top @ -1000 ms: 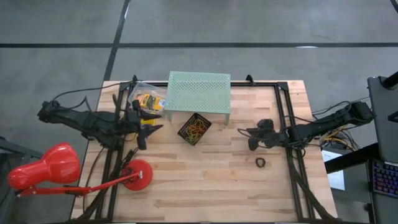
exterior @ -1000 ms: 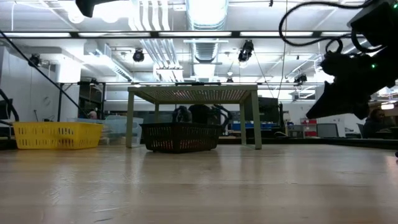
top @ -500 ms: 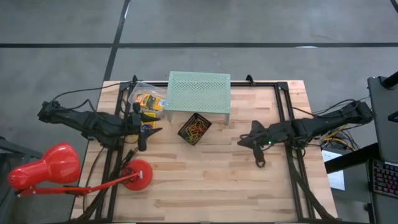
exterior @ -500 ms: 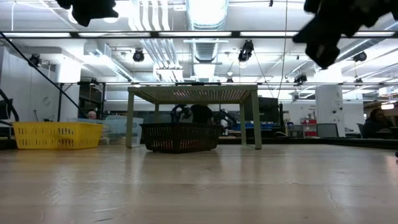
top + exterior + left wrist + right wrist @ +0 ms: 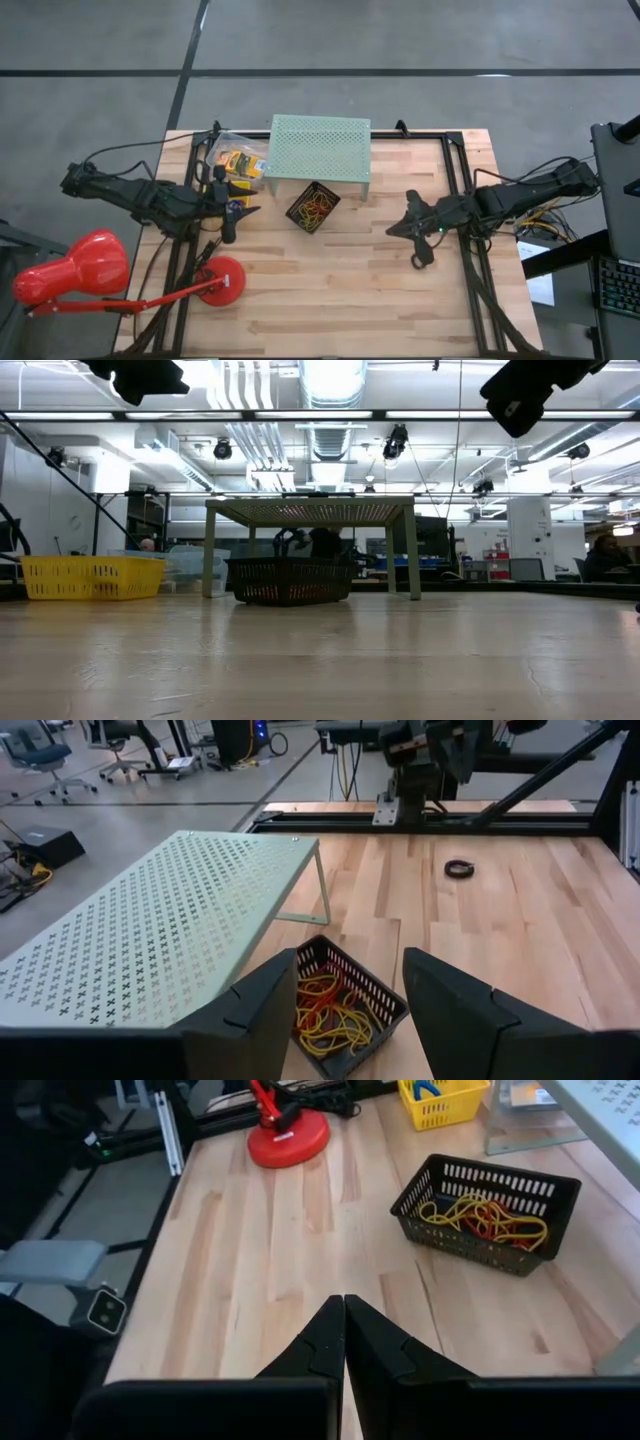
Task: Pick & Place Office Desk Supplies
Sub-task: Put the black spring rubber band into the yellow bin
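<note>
The right gripper (image 5: 412, 228), fingers pressed together and empty, is swinging back over the small black ring roll (image 5: 418, 261) lying untouched on the pale wooden table (image 5: 350, 300), so picking seems unbegun.

Office supplies spread over the wooden table

A small black mesh basket (image 5: 312, 207) sits just in front of the mint-green perforated stand (image 5: 319, 148), set at an angle and holding a loose tangle of red, orange and yellow rubber bands (image 5: 325, 1011). A small black ring roll (image 5: 459, 869) lies flat on the bare wood, well apart to the right. A clear plastic tub (image 5: 240, 164) of yellow-orange printed boxes sits at the stand's left end.
</note>
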